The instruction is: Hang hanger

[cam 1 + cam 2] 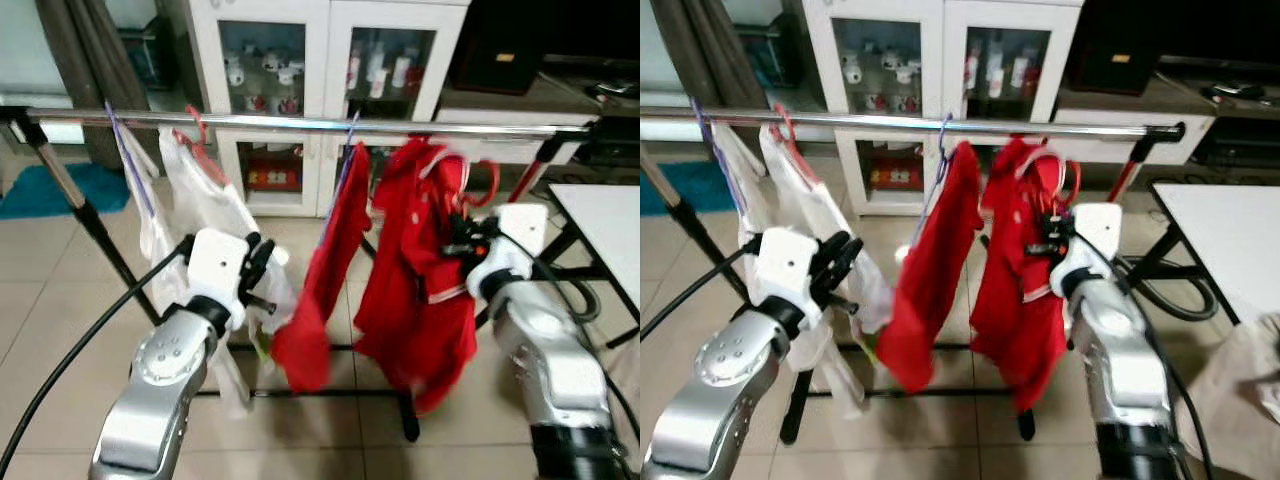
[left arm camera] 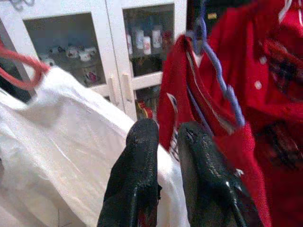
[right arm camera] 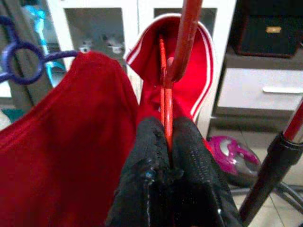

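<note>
Red hanger (image 3: 166,101), carrying a red shirt (image 1: 1025,290), is pinched tight in the right gripper (image 3: 168,137), just below the rail (image 1: 300,124). On that rail hang three garments: one red (image 1: 325,290) on a purple hanger (image 2: 218,75), two white (image 1: 205,200). The left gripper (image 2: 165,142), fingers slightly parted and holding nothing, hovers by the white cloth.

White glass-door cabinet (image 1: 325,60) behind; white table (image 1: 605,225) right; tiled floor (image 1: 60,290).
</note>
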You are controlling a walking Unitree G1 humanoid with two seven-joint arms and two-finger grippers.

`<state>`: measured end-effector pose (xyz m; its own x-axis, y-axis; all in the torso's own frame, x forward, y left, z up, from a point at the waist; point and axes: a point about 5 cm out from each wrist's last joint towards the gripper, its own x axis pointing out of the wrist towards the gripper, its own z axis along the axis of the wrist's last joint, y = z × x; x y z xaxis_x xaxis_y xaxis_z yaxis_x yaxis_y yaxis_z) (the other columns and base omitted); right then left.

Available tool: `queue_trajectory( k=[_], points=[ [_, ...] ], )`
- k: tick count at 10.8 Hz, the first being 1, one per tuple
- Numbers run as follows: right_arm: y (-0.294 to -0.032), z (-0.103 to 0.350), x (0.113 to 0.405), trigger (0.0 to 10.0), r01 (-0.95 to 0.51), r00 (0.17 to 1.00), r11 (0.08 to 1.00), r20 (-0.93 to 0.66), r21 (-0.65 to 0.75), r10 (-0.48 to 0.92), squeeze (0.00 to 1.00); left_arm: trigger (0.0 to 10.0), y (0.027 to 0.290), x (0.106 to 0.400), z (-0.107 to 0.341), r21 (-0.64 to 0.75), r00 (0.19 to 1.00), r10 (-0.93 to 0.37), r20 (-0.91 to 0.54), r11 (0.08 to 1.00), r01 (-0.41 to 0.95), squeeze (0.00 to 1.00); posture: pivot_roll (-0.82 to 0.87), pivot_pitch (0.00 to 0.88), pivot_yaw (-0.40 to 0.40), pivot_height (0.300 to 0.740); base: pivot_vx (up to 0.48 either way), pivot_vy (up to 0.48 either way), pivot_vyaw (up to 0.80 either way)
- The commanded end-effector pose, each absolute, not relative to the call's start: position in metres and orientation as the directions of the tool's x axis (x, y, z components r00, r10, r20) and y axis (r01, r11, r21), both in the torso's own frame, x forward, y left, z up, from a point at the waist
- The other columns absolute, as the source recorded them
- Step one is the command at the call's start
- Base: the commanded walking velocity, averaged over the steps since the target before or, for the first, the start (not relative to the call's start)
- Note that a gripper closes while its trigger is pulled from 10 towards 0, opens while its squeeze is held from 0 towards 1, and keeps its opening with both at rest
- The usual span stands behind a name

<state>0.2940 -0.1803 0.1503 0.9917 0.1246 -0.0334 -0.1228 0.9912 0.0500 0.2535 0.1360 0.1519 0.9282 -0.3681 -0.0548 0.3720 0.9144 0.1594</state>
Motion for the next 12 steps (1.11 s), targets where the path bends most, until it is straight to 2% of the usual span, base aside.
queue_trajectory(
  k=[1,5,8,9,11,12],
  points=[
    [-0.186,0.158,0.289,10.0,-0.121,0.993,0.992,0.003,0.046,0.121,0.00,10.0,0.132,0.250,0.152,0.174,0.914,-0.401,-0.068,0.897,0.406,0.00,0.13,0.013,-0.027,0.740,0.000,0.000,0.00],
    [-0.186,0.170,0.304,10.0,-0.075,0.997,0.997,0.006,0.034,0.075,0.00,10.0,0.131,0.252,0.155,0.185,0.905,-0.418,-0.081,0.886,0.426,0.00,0.13,0.009,-0.027,0.740,0.000,0.000,0.00],
    [-0.180,0.180,0.348,10.0,-0.047,0.998,0.999,-0.051,-0.008,0.046,0.00,10.0,0.125,0.253,0.158,0.187,0.876,-0.474,-0.091,0.856,0.483,0.00,0.13,0.021,-0.015,0.740,0.000,0.000,0.00],
    [-0.182,0.186,0.375,10.0,-0.011,0.996,1.000,-0.092,0.004,0.012,0.00,10.0,0.119,0.252,0.167,0.176,0.837,-0.543,-0.066,0.819,0.546,0.00,0.14,0.035,-0.013,0.740,0.000,0.000,0.00],
    [-0.183,0.199,0.402,10.0,0.005,0.995,0.999,-0.100,0.032,-0.002,0.00,10.0,0.108,0.243,0.180,0.169,0.743,-0.667,-0.056,0.727,0.666,0.00,0.16,0.067,-0.011,0.740,0.000,0.000,0.00],
    [-0.183,0.208,0.411,10.0,0.010,0.995,1.000,-0.096,0.027,-0.007,0.00,10.0,0.107,0.240,0.185,0.185,0.723,-0.687,-0.066,0.704,0.686,0.00,0.18,0.100,-0.011,0.740,0.000,0.000,0.00]
  ],
)
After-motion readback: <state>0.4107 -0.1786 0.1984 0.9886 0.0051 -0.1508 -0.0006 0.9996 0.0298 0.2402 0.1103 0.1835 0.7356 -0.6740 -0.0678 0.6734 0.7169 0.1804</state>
